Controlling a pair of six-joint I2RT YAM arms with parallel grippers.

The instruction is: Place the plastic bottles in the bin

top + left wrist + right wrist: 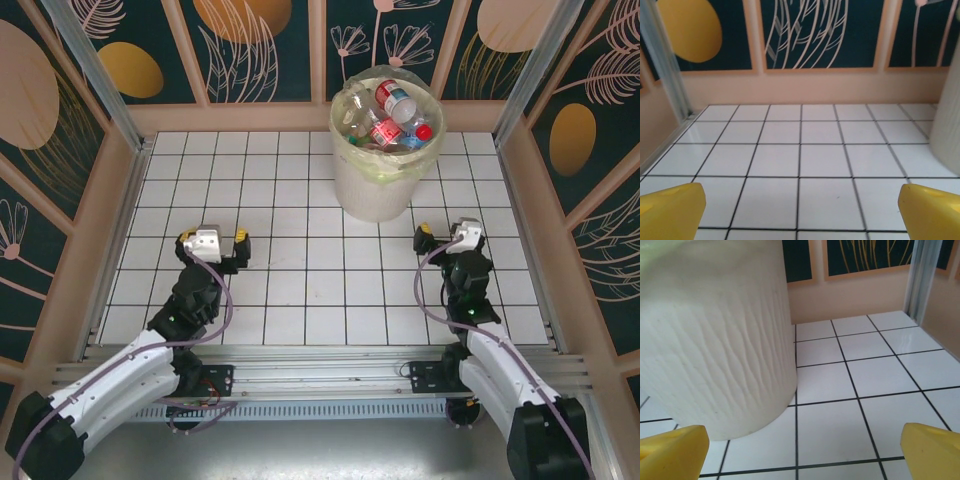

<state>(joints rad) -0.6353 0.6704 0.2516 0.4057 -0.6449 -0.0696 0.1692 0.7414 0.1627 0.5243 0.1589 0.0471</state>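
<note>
White bin (385, 185) lined with pale green bag, far centre of tiled table (300, 290), plastic bottles (390, 115) heaped inside, red labels, print unreadable, left gripper (213, 236) and right gripper (448, 232) both splayed wide, nothing held

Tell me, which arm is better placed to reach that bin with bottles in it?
Right, probably: the right pincer, open, sits nearer the bin, whose wall looms close in its wrist view. The left pincer, also open, stands farther off.
</note>
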